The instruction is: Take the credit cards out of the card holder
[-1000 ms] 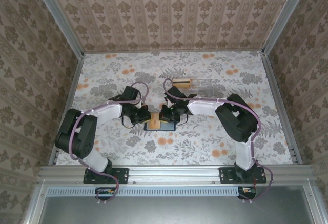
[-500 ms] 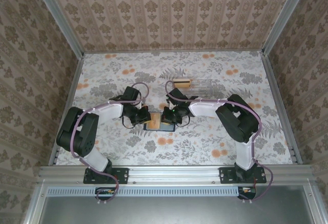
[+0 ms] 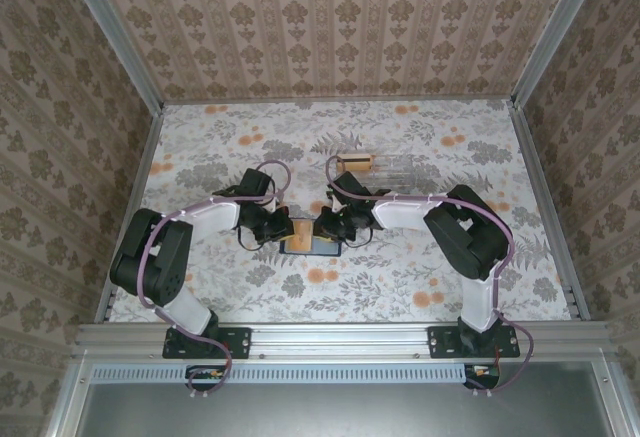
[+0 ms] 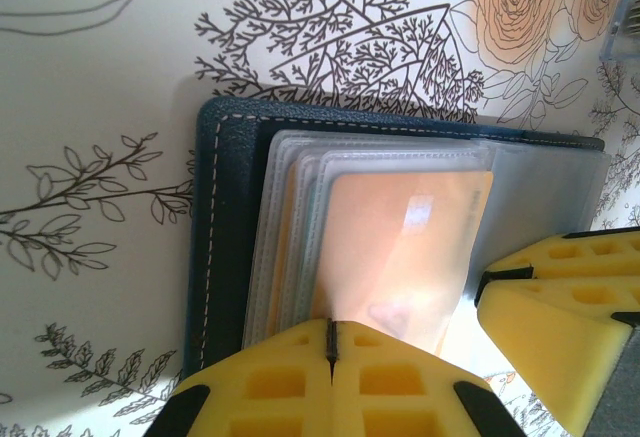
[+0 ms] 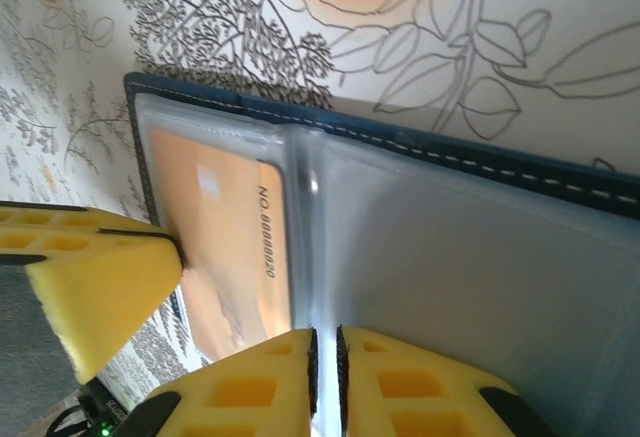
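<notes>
The unfolded navy card holder [image 4: 225,217], an orange card [image 4: 400,247] in its clear sleeves, lay just ahead of the clenched left gripper [image 4: 330,342] and the right gripper [image 5: 325,347], whose grip was unclear.

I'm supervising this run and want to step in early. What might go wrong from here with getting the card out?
1. The orange card lies inside clear sleeves. The shut left pincer at their edge may tug a sleeve, not the card, and drag the whole card holder.
2. The right pincer sits close beside the left, so their yellow fingers may bump.
</notes>
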You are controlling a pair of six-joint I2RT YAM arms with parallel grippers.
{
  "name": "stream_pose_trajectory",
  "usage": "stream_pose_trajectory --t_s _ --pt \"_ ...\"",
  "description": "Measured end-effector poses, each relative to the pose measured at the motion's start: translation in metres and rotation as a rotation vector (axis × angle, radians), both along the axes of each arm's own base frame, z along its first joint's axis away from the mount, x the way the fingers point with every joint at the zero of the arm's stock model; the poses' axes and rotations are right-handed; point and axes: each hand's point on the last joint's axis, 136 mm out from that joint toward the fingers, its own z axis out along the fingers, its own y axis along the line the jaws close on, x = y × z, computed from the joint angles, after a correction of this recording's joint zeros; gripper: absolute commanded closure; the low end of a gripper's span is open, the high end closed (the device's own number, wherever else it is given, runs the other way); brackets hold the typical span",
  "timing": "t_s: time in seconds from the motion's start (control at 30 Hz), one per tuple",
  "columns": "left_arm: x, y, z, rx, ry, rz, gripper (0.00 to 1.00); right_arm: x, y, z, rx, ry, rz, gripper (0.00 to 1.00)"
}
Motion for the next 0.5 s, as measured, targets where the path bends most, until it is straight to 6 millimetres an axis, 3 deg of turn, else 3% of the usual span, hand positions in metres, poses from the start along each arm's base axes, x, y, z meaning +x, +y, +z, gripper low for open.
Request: stream_pose_trajectory --t_s 0.23,0.5 --pt "0.0001 -0.0002 -0.0001 -0.002 0.001 0.0 1.0 0.0014 0.0053 0.0046 0.031 -0.005 0.005 0.81" --pt "0.0001 -0.0007 -0.0004 -0.005 0.002 -0.001 1.0 -0.0013 0.0081 -0.004 0.031 0.022 0.018 0.79"
